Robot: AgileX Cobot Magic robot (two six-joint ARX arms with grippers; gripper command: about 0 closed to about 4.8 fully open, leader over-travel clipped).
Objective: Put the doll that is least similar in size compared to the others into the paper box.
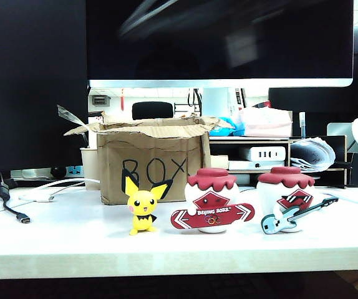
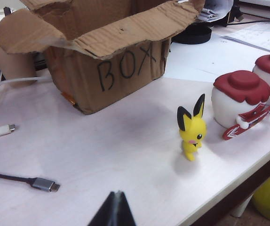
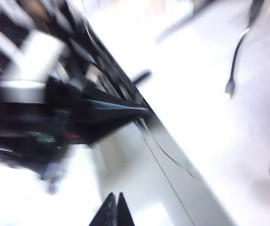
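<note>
Dolls (image 1: 143, 212) three, box (image 1: 151, 163) one.

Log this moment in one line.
left pincer: shut, off doll | right pincer: shut, empty | doll: upright on table, outside paper box

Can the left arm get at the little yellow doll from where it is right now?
Probably yes. The left end effector, shut, sits back over bare table, and nothing lies between it and the yellow doll, which stands apart from the snowboard doll.
</note>
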